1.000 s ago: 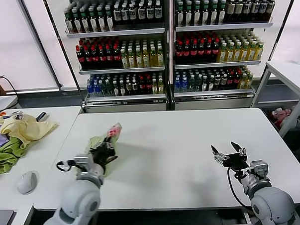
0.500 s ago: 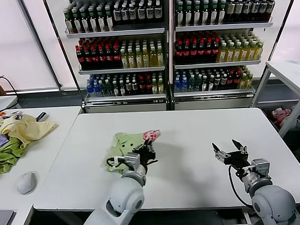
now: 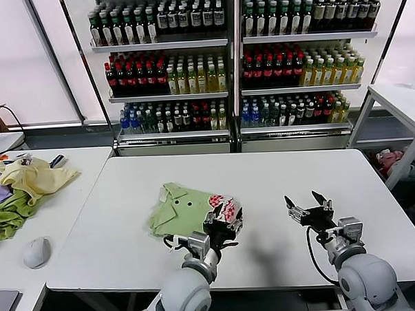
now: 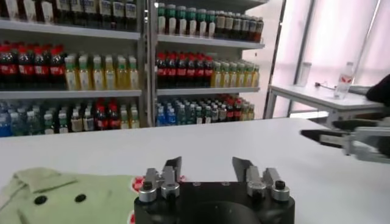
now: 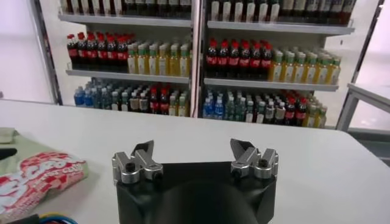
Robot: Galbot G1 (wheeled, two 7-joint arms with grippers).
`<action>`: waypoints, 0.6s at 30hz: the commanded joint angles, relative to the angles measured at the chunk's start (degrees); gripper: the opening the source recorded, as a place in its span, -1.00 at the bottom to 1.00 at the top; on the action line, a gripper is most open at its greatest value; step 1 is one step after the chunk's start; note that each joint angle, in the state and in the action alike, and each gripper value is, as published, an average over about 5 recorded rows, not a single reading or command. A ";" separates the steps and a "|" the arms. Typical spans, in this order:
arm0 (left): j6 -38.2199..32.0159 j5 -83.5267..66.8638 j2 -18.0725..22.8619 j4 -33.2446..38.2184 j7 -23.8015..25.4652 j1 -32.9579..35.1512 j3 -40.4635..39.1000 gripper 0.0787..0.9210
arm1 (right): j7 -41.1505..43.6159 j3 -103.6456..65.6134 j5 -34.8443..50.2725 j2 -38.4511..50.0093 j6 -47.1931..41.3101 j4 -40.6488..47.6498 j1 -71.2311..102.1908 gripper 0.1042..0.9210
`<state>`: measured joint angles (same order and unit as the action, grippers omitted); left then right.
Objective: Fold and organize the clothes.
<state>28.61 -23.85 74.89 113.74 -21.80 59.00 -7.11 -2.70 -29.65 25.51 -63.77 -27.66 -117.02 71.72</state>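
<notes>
Both grippers open over the white table, the polo lying folded beside the left one.

Nearest the robot, the left gripper point(image 3: 223, 226) hovers at the right edge of the polo point(image 3: 186, 208), its fingers spread apart with nothing between them; its wrist view shows the gap bare and the green cloth just beside and below. The right gripper point(image 3: 309, 211) sits well apart to the right, above bare table point(image 3: 277, 173), fingers wide and holding nothing. The polo lies flat near the table's front middle, collar and small buttons toward the left, the red-and-white print at its right end, just under the left gripper. On the side table point(image 3: 65, 210) to the left sit a mouse point(image 3: 37, 252), a pale yellow garment point(image 3: 35, 178) and a darker green cloth point(image 3: 7, 217). Farthest back stand shelves point(image 3: 234, 65) of bottles.
</notes>
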 commanded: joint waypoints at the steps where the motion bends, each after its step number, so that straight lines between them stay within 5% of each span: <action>1: -4.25 1.60 -4.54 7.95 0.76 10.53 11.68 0.44 | -6.27 14.66 -0.22 -3.81 0.33 2.12 -3.74 0.76; 7: -6.65 1.77 -9.41 9.32 -0.89 13.81 19.49 0.74 | -12.06 24.34 0.45 -9.33 0.45 8.96 -9.84 0.76; 18: -7.94 1.15 -10.46 11.00 -2.10 18.08 25.24 0.77 | -20.65 30.34 2.59 -20.31 3.16 20.97 -17.12 0.76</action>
<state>22.53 -22.83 67.15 122.47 -23.43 71.79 10.25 -15.25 -7.99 26.78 -74.60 -26.11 -106.09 61.27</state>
